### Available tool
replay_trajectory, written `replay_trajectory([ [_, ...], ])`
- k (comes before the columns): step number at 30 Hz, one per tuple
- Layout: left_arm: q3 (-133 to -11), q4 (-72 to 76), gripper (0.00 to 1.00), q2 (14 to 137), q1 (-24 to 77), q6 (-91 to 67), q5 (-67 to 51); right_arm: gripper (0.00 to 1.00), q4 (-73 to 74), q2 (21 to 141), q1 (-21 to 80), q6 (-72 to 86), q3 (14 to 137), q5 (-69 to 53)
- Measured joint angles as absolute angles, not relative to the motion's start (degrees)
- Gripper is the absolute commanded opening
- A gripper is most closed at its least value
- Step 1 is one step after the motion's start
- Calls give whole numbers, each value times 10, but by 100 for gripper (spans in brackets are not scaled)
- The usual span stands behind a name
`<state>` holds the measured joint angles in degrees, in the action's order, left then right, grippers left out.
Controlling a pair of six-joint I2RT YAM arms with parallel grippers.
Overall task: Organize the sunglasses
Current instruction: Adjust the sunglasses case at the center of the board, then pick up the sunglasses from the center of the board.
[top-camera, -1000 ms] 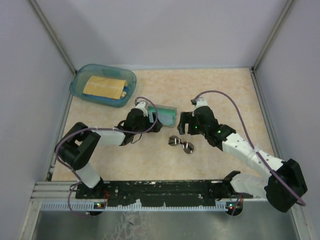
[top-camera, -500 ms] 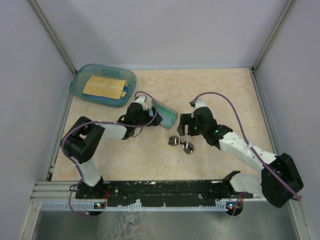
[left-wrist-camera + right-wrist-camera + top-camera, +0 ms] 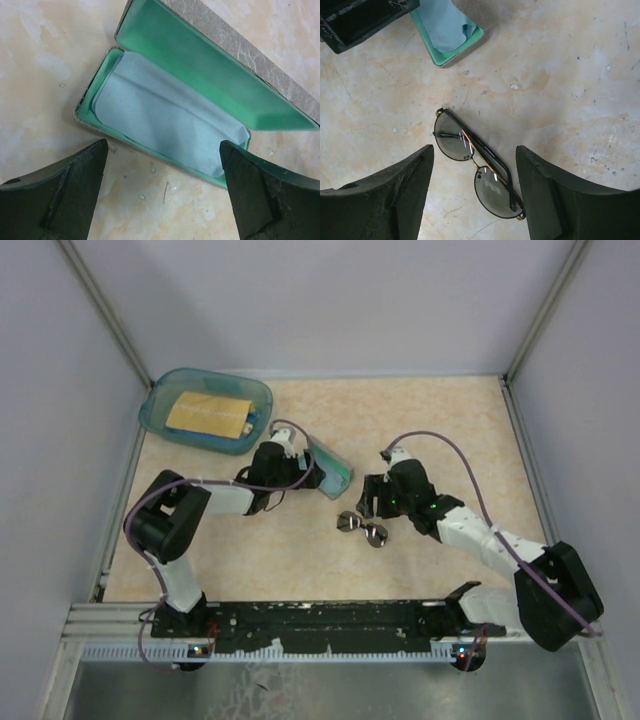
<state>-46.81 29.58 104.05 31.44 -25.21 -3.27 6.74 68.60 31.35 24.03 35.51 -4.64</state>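
Note:
The sunglasses [image 3: 362, 527] lie folded, lenses flat on the table, a thin dark frame with tinted round lenses. My right gripper [image 3: 371, 500] is open and hovers just above them; in the right wrist view the glasses [image 3: 477, 167] lie between its fingers [image 3: 400, 200]. The grey case [image 3: 331, 468] stands open, showing teal lining [image 3: 200, 70] and the light blue cloth [image 3: 165, 117] inside. My left gripper [image 3: 296, 466] is open and empty, its fingertips [image 3: 85, 170] just short of the case's near edge. The case end also shows in the right wrist view [image 3: 447, 30].
A translucent blue tub [image 3: 160, 405] with a tan packet [image 3: 210, 412] sits at the back left. Grey walls close in the table on three sides. A black rail [image 3: 310, 618] runs along the front edge.
The case has swung from square to angled and the left gripper has moved a little toward the back of the table. The right gripper has moved toward the sunglasses.

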Motion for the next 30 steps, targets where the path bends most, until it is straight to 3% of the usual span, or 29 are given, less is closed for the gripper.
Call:
replay_trajectory([
  [15,-324,266,98,811,314,-253,-46,71,63,695,312,262,314,-66],
  [30,-297,234,98,763,314,-255,-43,72,80,664,354,295,291,-58],
])
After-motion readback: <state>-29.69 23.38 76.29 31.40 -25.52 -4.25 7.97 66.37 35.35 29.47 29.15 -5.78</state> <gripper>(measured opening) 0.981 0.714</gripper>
